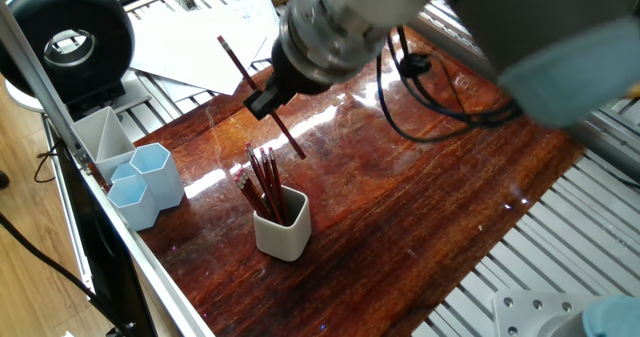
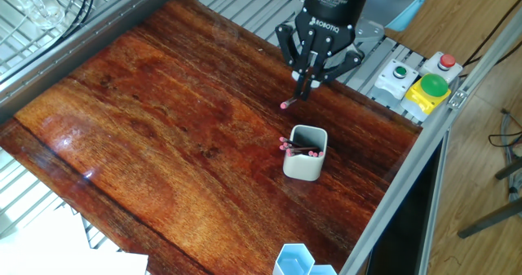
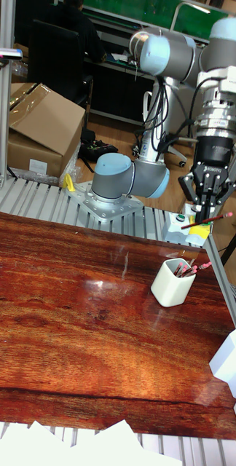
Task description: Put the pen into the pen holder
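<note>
Above the table, the gripper (image 2: 306, 86) pinches a red pen (image 1: 258, 94) aslant; upend it over the pen holder (image 2: 305, 155) before lowering.

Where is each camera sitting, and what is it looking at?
One fixed view: high over one table corner, looking down at the pen holder and the blue hexagonal cups; the gripper, blurred, clamps the pen.
The other fixed view: high on the opposite side, looking down across the wooden table; the gripper comes in from the top, near the button box.
Tall fixed view: low at the table's edge, facing the arm's base and the lab behind it.
All three share the holder, the gripper and the pen.
</note>
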Robot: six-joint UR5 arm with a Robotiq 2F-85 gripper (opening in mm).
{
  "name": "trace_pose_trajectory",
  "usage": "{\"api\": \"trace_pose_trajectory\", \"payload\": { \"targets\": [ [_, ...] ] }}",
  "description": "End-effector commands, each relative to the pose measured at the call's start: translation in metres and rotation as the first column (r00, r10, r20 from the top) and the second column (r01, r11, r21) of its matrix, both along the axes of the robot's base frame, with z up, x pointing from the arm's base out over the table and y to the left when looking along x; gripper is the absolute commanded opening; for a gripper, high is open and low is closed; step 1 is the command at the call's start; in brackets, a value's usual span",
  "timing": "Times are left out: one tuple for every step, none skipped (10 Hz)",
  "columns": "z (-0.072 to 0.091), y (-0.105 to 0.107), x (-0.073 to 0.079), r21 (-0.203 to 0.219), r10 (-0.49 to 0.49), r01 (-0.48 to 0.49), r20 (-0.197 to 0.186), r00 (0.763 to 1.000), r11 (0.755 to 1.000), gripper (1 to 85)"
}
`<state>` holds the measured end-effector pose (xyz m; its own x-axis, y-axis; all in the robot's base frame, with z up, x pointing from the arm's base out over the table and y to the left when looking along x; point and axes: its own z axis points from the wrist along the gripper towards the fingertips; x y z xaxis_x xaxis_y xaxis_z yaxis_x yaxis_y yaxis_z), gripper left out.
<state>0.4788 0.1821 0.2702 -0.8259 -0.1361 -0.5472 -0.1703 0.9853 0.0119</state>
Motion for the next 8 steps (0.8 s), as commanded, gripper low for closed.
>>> {"api": "trace_pose_trajectory", "payload": {
  "targets": [
    [-0.012, -0.003, -0.003, -0.004, -0.001, 0.001, 0.015, 1.0, 1.0, 1.0],
    [-0.021, -0.007, -0.016, -0.014, -0.017, 0.017, -0.047, 0.999, 1.0, 1.0],
    [-0.033, -0.016, -0.038, -0.038, -0.05, 0.045, -0.143, 0.988, 0.998, 1.0],
    [-0.036, -0.017, -0.045, -0.033, -0.072, 0.068, -0.17, 0.983, 0.997, 1.0],
    [-0.03, -0.007, -0.033, 0.017, -0.073, 0.076, -0.125, 0.989, 0.997, 1.0],
    [-0.026, -0.01, -0.026, 0.007, -0.076, 0.077, -0.096, 0.992, 0.997, 1.0],
    [-0.026, -0.006, -0.026, 0.023, -0.072, 0.075, -0.098, 0.993, 0.997, 1.0],
    [-0.026, 0.001, -0.028, 0.062, -0.086, 0.093, -0.108, 0.99, 0.994, 1.0]
  ]
}}
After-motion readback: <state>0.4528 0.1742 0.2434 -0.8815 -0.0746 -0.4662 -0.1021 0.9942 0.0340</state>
